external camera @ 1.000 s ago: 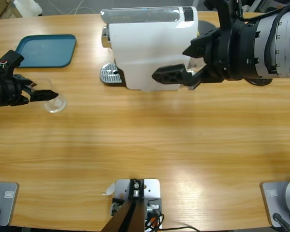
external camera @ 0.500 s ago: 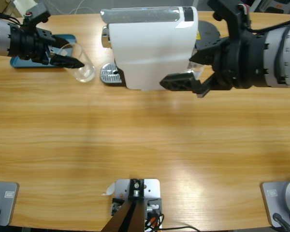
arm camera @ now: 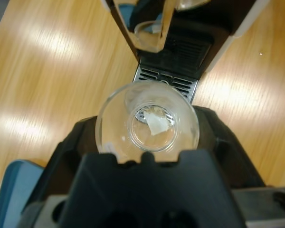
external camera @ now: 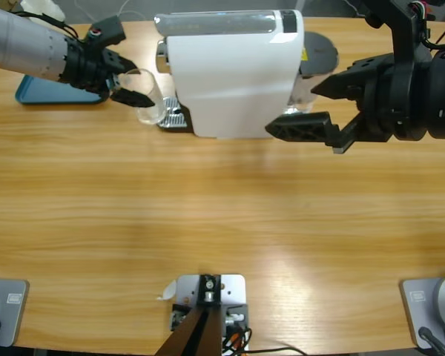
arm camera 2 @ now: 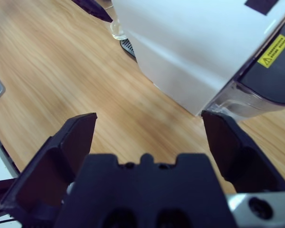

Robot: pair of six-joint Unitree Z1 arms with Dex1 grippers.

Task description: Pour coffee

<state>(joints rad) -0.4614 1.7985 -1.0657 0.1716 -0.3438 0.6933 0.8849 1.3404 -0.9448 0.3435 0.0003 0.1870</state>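
Observation:
A clear empty glass [external camera: 151, 104] is held in my left gripper [external camera: 139, 92], whose jaws are shut on its sides. It hangs at the left front of the white coffee machine [external camera: 233, 70], just over the edge of the metal drip tray [external camera: 170, 117]. In the left wrist view the glass [arm camera: 147, 124] sits between the jaws, with the drip tray [arm camera: 167, 83] and the spout area right ahead. My right gripper [external camera: 320, 104] stands wide open beside the machine's right side, holding nothing. In the right wrist view, the open right gripper [arm camera 2: 147, 121] faces the machine's white wall [arm camera 2: 190, 42].
A blue tray [external camera: 37, 94] lies at the table's back left, partly under the left arm. A dark water-tank section with a yellow warning label [arm camera 2: 274, 50] is at the machine's back right. Bare wooden table [external camera: 222, 222] spreads in front of the machine.
The left arm carried the glass from the table's left edge up and right to the machine's drip tray. The right gripper drifted right, still open.

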